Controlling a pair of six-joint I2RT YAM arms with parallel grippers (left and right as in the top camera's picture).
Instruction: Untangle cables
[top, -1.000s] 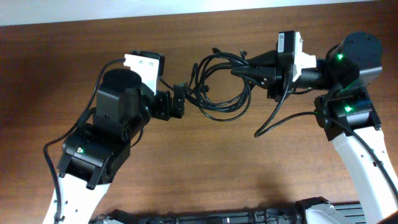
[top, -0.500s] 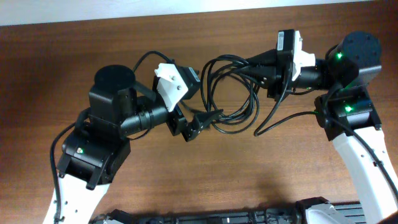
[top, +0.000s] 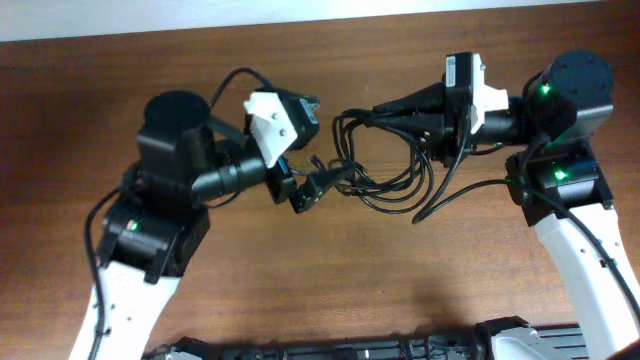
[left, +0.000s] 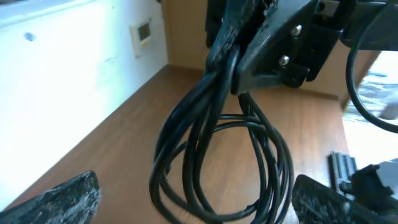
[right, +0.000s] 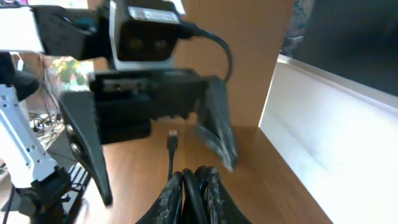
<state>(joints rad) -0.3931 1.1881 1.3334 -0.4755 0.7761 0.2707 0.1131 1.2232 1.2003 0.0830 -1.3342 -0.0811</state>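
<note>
Cables (left: 217, 81): loop at 3 o'clock of L gripper (top: 320, 186), jaws wide, nothing held.
R gripper (top: 380, 110) pinches bundle top; loop runs 12–6.

Soft, even room light is falling on the table (top: 330, 290), but the wrist views are coping badly with it.
From above, everything but the moving left arm is looking crisp, with only faint shadows lying under the arms. Behind the left gripper (left: 193, 208), its pads (left: 68, 199) are blurring at the bottom corners. The pale wall beside them is washing out, and the space past the right gripper (left: 239, 59) is blowing to bluish white. The cables (left: 214, 84) are catching a dull sheen. Out from the right gripper, the nearest strands are smearing and the bright background is hazing.
</note>
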